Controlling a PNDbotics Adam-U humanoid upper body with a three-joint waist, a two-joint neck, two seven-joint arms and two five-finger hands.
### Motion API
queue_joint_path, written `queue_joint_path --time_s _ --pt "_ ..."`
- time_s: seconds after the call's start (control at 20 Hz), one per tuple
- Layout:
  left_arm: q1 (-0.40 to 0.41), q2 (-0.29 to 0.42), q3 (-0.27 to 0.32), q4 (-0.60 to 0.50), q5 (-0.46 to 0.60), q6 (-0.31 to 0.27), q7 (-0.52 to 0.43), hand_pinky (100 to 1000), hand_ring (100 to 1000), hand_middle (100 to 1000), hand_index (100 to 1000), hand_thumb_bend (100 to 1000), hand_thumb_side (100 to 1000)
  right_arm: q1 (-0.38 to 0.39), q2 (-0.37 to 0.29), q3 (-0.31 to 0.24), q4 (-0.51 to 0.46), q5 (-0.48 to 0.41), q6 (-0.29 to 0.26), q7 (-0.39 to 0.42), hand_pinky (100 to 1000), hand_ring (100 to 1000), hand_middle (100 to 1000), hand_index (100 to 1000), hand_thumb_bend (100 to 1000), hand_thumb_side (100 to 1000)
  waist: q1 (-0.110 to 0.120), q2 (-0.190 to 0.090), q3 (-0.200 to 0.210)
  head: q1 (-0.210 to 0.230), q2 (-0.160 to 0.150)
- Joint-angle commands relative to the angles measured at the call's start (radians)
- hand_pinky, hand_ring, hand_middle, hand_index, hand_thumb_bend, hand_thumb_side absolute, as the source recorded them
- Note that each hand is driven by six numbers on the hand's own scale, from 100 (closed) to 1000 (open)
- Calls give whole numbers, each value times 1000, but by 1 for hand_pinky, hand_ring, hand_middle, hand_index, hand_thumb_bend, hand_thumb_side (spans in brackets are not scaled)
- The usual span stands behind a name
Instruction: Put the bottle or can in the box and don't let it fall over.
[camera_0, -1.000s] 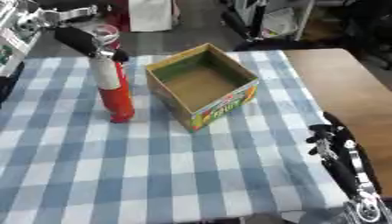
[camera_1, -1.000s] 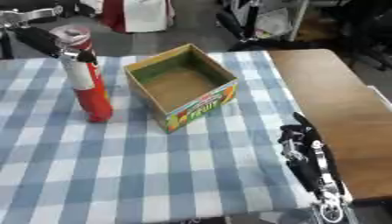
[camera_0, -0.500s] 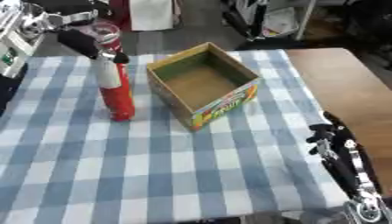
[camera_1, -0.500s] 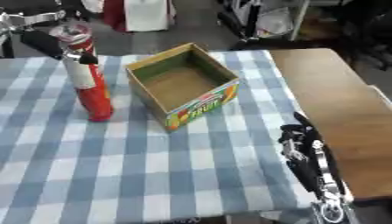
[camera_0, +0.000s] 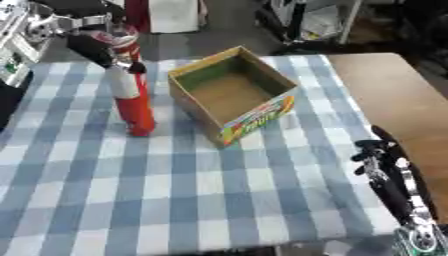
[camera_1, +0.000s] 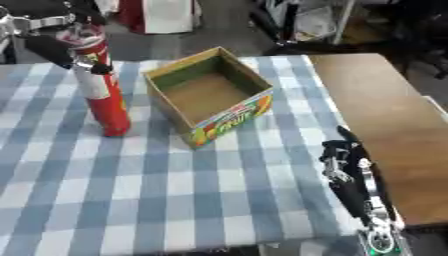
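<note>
A tall red bottle with a white band stands on the blue-and-white checked tablecloth, leaning slightly, to the left of the box. My left hand comes in from the upper left and is shut on the bottle's upper part, with a dark finger curled across its neck. The open cardboard box sits upright beside the bottle, empty inside, with a colourful printed front wall. At the lower right edge of the cloth my right hand rests open, fingers pointing up, away from both things.
A bare wooden tabletop runs along the right side beyond the cloth. Chairs, a white bag and other clutter stand behind the table's far edge. Equipment sits at the far left edge.
</note>
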Motion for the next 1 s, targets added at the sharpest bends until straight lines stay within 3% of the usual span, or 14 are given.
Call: queue_joint_path --time_s 0.05,0.55,0.8,1.0 --pt "-19 23 16 -3 -14 3 -7 819 855 818 965 656 827 -10 -13 -2 -7 -4 -3 4 463 605 689 948 100 732 3 -13 -3 2 4" --pt "-18 24 27 15 -18 24 7 735 814 771 944 585 842 -11 -12 -3 -4 -5 -3 4 463 605 689 949 100 735 3 -14 -4 2 4" --pt "-13 20 29 19 -3 41 39 615 708 704 917 491 851 -12 -11 -2 -3 -6 -3 4 464 605 688 949 100 737 3 -13 -5 1 4" --pt "-11 16 26 23 4 46 51 564 629 674 910 414 803 -13 -11 -2 -3 -6 -3 4 464 605 687 949 100 739 3 -13 -7 1 5"
